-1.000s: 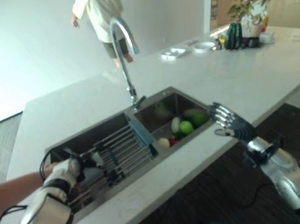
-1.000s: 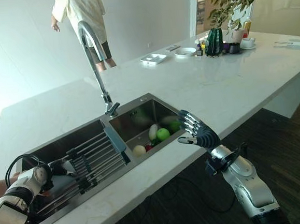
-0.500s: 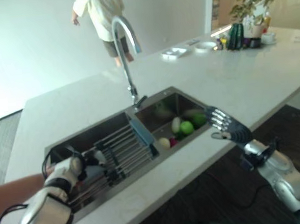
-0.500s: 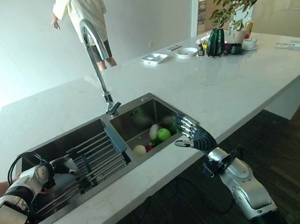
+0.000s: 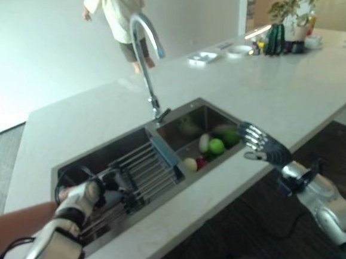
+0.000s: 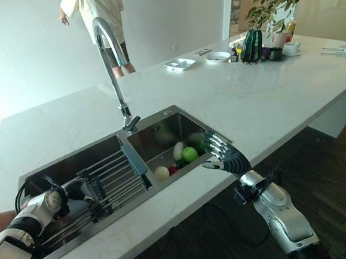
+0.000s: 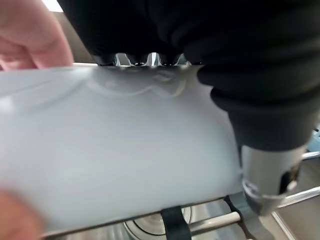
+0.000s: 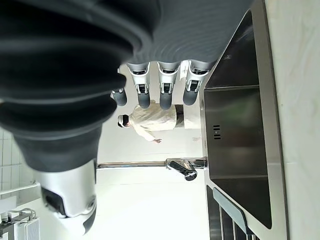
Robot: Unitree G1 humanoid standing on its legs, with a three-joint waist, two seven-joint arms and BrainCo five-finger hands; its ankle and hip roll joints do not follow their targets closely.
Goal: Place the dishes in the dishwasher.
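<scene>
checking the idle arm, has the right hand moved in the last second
No. The right hand has barely moved: it now overlaps the sink's front corner rim, much as it did a second ago.

The tabletop (image 6: 266,92) is white, faintly veined. The sink (image 6: 161,133) is steel grey, holding a green apple (image 6: 190,154). The plate (image 7: 115,150) is plain white.

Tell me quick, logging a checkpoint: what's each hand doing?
Left hand: opening around a white dish, over the sink rack.
Right hand: open, empty.
</scene>
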